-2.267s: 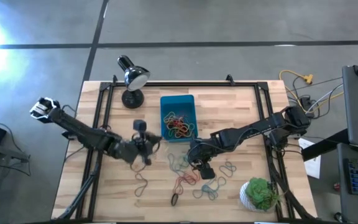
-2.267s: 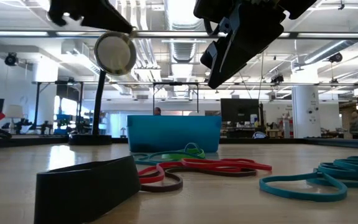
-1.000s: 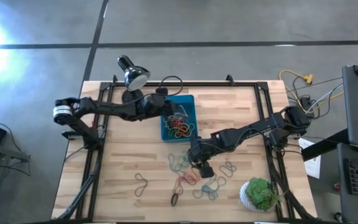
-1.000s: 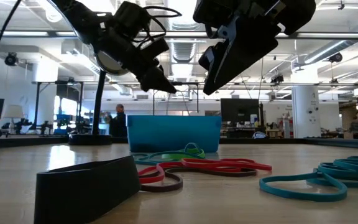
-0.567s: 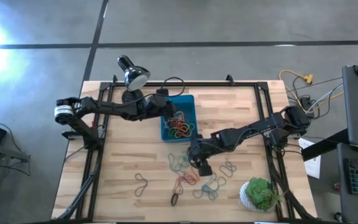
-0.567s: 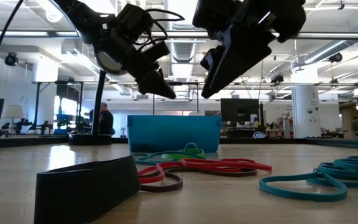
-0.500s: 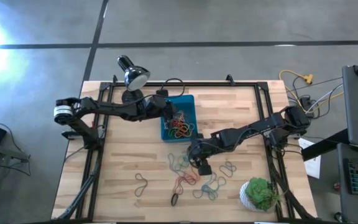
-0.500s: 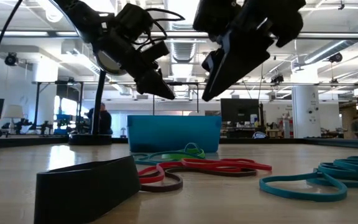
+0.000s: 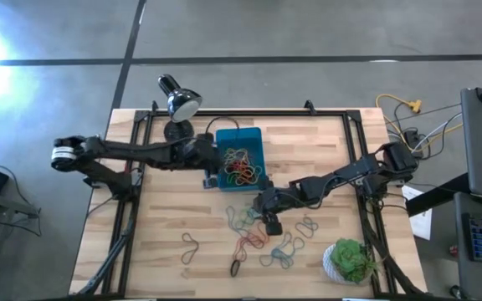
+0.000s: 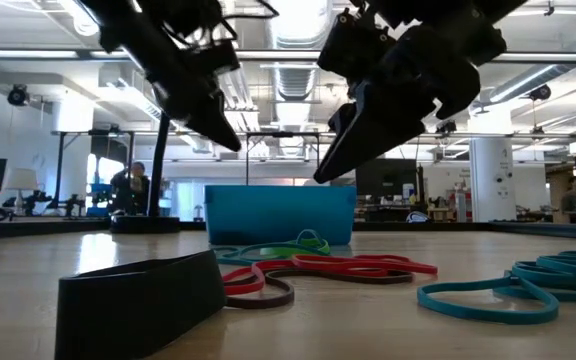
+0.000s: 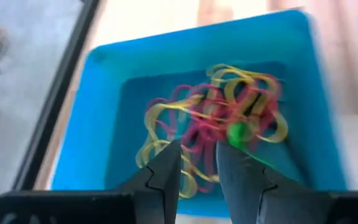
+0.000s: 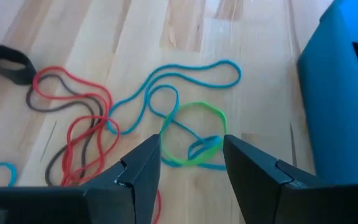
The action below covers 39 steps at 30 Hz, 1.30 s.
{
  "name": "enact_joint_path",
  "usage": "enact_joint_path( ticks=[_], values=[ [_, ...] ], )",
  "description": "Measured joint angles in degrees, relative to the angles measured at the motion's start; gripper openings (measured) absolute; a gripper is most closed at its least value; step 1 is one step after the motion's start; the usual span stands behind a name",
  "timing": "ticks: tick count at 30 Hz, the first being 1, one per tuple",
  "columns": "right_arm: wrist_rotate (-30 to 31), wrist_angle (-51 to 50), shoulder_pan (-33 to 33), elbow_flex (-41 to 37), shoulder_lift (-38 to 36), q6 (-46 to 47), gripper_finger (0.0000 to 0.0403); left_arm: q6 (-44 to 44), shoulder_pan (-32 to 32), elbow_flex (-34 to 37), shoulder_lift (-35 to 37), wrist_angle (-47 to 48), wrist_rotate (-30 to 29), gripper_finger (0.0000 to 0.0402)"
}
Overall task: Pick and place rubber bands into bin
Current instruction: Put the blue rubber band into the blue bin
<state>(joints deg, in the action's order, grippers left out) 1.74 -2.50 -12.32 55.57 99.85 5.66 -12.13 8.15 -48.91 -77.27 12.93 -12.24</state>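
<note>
My left pincer (image 9: 213, 177) hangs over the left side of the bin (image 9: 227, 136), about midway along it; its two fingers (image 11: 164, 177) stand a little apart with nothing between them; ahead of them, inside the bin, lies a tangled heap of rubber bands (image 11: 219, 118) in yellow, red and a spot of green; in the high view the same heap (image 9: 241, 167) fills the bin's middle and near half.

My right pincer (image 9: 272, 222) hovers over the table (image 9: 157, 226), just past the bin's near-right corner; its fingers (image 12: 138, 171) are partly open and hold nothing; directly ahead of them, between the tips, a green loop (image 12: 193, 132) lies flat on the wood, crossed by a long blue band (image 12: 185, 81); off to one side of the pincer lies a cluster of red and brown bands (image 12: 79, 134), and beyond that a black loop (image 12: 8, 64); the bin's outer wall (image 12: 344, 124) rises on the other side of the pincer, close by.

From the low view both my pincers hang above the bin (image 10: 280, 214), clear of the table; more loose bands lie on the wood in front of it, red and green ones (image 10: 318, 262) together and blue ones (image 10: 513, 285) farther off; a wide black band (image 10: 138, 300) stands on edge closest to that camera.
</note>
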Motion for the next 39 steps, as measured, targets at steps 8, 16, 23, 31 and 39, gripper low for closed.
enact_joint_path(
  ticks=[8, 16, 23, 31, 39],
  values=[
    [0.41, 6.13, 0.29, -2.58, 0.28, 0.29, 0.0169, 6.12, -8.46, 1.98, 6.38, 2.67, 0.05, 0.0088],
    [1.51, 7.76, 0.74, -0.91, 7.12, 0.79, 0.0169, 10.39, -14.62, 3.38, 10.33, 2.65, 0.07, 0.0088],
    [1.49, 6.49, 1.25, 2.80, 11.47, 1.26, 0.0165, 10.92, -17.71, 3.57, 12.51, 2.65, 0.08, 0.0088],
    [1.77, -0.42, 1.51, 4.90, 11.13, 1.28, 0.0128, 11.85, -18.34, 4.07, 13.27, 3.08, -0.14, 0.0088],
    [1.77, -0.34, 1.51, 4.85, 9.84, 1.04, 0.0075, 11.85, -18.34, 4.22, 12.95, 3.13, -0.21, 0.0088]
  ],
)
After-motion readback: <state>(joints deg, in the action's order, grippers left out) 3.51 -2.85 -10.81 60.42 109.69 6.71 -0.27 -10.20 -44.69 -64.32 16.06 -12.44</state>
